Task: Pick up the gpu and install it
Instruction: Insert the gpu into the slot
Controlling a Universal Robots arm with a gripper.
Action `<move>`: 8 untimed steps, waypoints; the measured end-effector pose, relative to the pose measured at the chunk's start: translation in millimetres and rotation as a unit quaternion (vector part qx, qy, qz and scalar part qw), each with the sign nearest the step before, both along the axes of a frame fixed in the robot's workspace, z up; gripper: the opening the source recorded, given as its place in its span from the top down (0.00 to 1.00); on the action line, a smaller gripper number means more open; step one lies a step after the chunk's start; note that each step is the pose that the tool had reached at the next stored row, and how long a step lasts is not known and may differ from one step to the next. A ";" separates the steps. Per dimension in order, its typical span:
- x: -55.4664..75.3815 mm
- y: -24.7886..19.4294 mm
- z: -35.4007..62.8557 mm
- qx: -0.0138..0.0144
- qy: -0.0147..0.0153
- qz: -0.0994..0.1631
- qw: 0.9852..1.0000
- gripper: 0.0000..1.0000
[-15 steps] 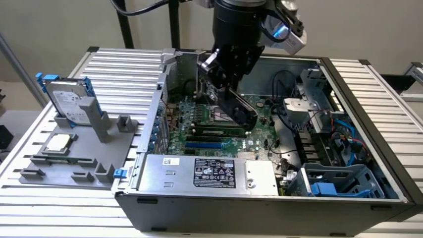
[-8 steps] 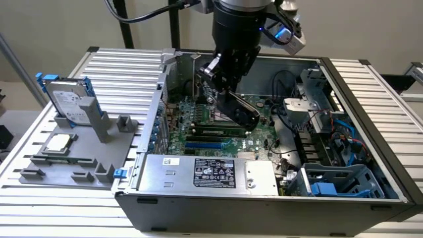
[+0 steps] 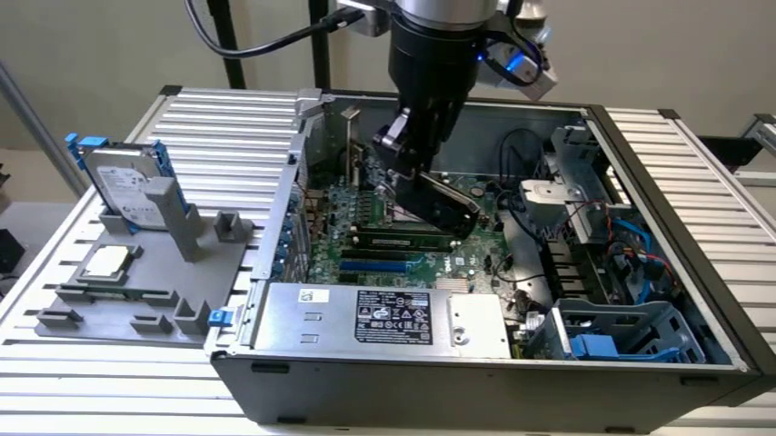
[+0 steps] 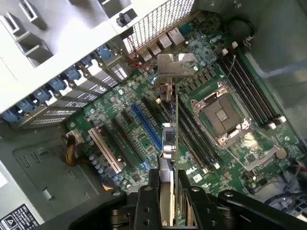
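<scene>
Ribbed aluminium counter (image 3: 218,118) carries an open computer case (image 3: 655,182) lying on its side, with the arm reaching down into it. The pincer (image 4: 167,191) is clamped narrow on the gpu (image 4: 169,143), holding the card edge-on by one end so that its silver bracket (image 4: 175,64) points toward the case's rear slot openings. In the exterior view the gpu (image 3: 437,204) hangs tilted just above the motherboard (image 4: 216,52), apart from it and not yet seated. Seen from the wrist, the card lies over the black slots between the blue slot (image 4: 146,127) and the empty processor socket (image 4: 220,115); which slot it lines up with I cannot tell. Doing this step well probably means levelling the card, keeping its lower edge parallel to the slot, lining the bracket up with a rear opening, and descending straight rather than skewed. Outside the case, a hard drive (image 3: 127,186) stands in a grey fixture (image 3: 122,291).
</scene>
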State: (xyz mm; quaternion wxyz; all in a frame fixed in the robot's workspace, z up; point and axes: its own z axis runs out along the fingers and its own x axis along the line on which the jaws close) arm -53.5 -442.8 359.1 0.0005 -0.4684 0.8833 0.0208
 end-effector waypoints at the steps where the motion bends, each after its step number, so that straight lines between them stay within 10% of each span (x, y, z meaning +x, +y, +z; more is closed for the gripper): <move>1: 0.0 0.0 -0.8 0.000 0.000 0.009 1.000 1.00; 8: 0.0 0.0 -6.5 0.000 0.000 0.073 0.997 1.00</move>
